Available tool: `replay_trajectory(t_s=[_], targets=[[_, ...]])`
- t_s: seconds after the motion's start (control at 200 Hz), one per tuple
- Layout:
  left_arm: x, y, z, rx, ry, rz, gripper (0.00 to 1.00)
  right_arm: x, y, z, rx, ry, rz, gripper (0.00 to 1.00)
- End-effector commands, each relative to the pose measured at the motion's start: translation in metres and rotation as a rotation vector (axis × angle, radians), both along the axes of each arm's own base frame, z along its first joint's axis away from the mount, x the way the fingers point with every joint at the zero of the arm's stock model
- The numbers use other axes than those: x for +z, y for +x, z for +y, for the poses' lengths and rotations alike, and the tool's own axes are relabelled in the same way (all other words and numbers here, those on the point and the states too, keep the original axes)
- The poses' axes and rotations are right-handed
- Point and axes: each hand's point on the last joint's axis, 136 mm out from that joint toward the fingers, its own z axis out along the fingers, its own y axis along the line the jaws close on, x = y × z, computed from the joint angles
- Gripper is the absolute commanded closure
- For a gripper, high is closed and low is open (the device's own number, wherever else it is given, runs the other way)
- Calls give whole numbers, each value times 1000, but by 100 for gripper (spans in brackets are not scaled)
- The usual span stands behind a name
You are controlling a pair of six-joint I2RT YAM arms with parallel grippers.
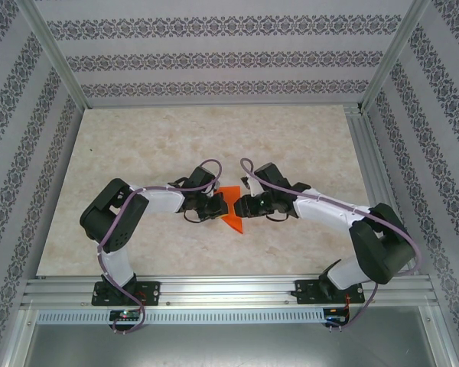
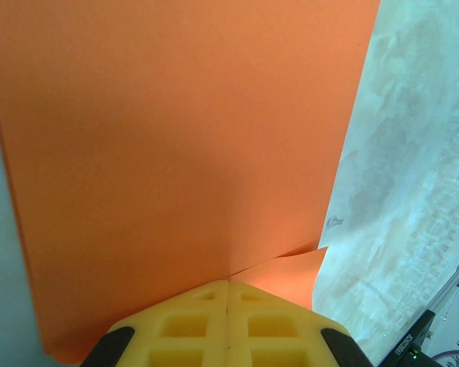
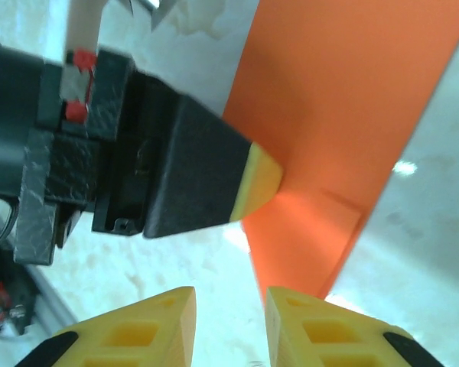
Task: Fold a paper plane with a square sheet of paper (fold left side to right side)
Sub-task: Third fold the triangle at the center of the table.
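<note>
**Left gripper (image 2: pixel 228 325) pinches the orange paper (image 2: pixel 176 153)**

Its jaws are closed together on the paper's edge. Both your arms bend inward and meet mid-table (image 1: pixel 176 138). Your right gripper (image 3: pixel 229 321) is partly open and empty, just beside the paper. Bare table surrounds them. The label print is too small to read.

A: Where does the square sheet of paper (image 1: pixel 236 220) lie?
B: You'll find it in the middle of the table (image 1: pixel 176 138), between your 2 grippers.
A: Which sides?
B: The left gripper (image 1: pixel 217 206) touches its left edge; the right gripper (image 1: pixel 242 206) is just beside its right edge. Its point faces the near side.
</note>
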Motion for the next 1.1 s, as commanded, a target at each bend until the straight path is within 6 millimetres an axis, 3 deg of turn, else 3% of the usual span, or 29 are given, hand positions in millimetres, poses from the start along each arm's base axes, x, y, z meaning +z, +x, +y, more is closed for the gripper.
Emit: replay_trajectory(t_s=[0.0,0.37,1.094], targets=[[-44,-27,28,6,163,92,93,3,-19,19,0,113,108,70],[-44,-27,28,6,166,94,94,-35,-21,19,-33,67,211,71],[-46,-26,30,1,185,94,95,-71,-44,5,-22,-49,313,72]])
